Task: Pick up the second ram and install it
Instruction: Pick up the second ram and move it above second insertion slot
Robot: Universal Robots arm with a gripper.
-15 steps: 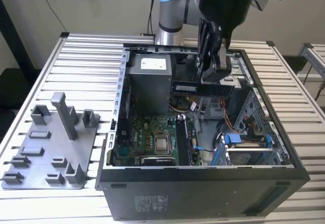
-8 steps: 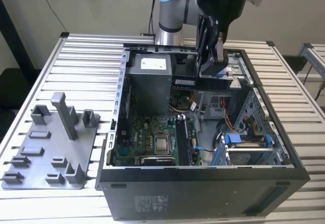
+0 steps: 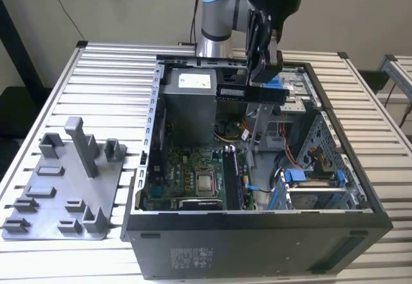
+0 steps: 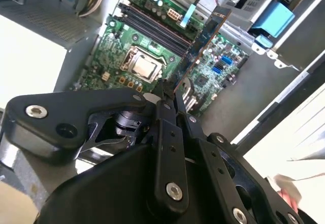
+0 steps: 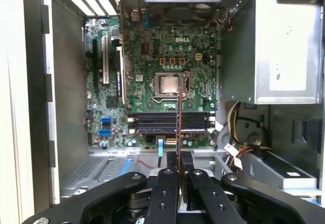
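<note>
My gripper (image 3: 261,81) hangs above the open computer case, shut on the second ram (image 3: 248,92), a slim dark board held level over the case's far part. In the second wrist view the ram (image 4: 200,43) sticks out from the closed gripper (image 4: 165,94) toward the green motherboard (image 4: 117,46). The first wrist view shows the ram (image 5: 179,112) edge-on, rising from the gripper (image 5: 179,155) and crossing over the long black memory slots (image 5: 152,118). The stick is well above the slots and touches nothing else.
The grey power supply (image 3: 187,104) fills the case's far corner on the exterior view's left. Blue-tabbed drive bays (image 3: 309,178) and loose cables (image 3: 257,187) sit on the exterior view's right. The processor socket (image 5: 169,84) lies beside the slots. A grey plastic holder tray (image 3: 64,194) rests outside the case on the slatted table (image 3: 109,71).
</note>
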